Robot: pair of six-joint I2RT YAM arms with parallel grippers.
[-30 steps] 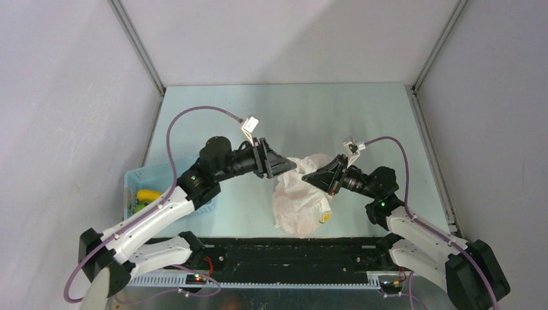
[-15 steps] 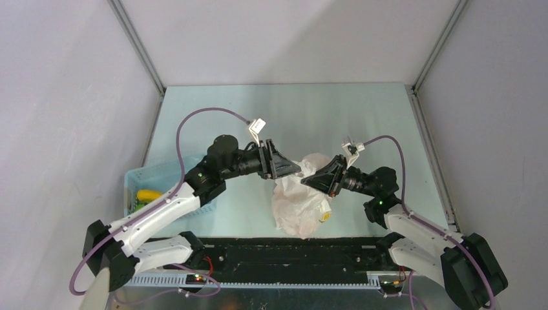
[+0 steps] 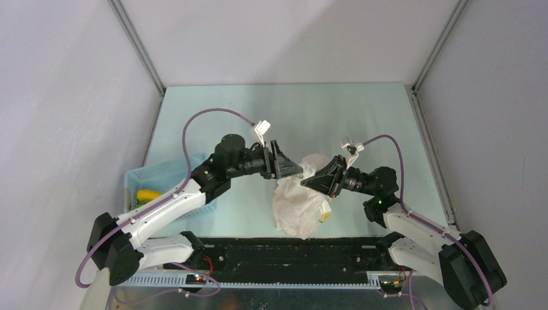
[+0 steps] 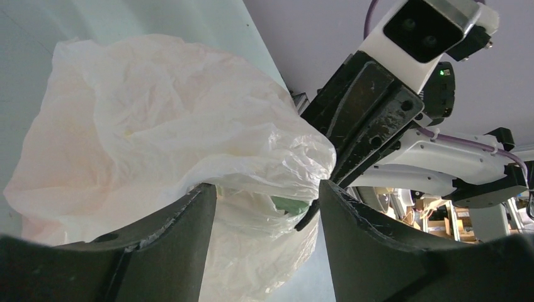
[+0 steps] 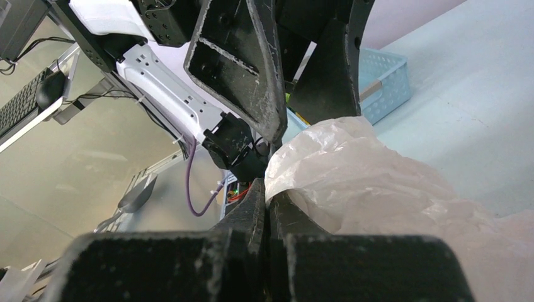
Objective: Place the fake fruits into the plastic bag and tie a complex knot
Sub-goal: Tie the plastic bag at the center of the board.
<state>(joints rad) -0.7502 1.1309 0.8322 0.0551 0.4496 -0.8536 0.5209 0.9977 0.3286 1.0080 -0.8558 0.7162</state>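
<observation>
1. The right jaws stayed pressed together, pinching a fold of the plastic bag [image 5: 378,182].
2. The left jaws, spread wide, had pushed in to the bag's bunched top, seemingly to take it for tying.
3. The bag sat on the bench [image 3: 323,116] near its front edge, unknotted so far; a yellow fruit [image 3: 148,194] lay in the blue basket [image 3: 154,172].

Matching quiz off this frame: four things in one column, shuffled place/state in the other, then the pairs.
1. left gripper
2. right gripper
3. yellow fruit
4. plastic bag

A. shut on a fold of the bag
B. lying in the light blue basket
C. crumpled on the table between the two grippers
D. jaws open, straddling the bag's top

Pairs: 1-D, 2-A, 3-B, 4-C
</observation>
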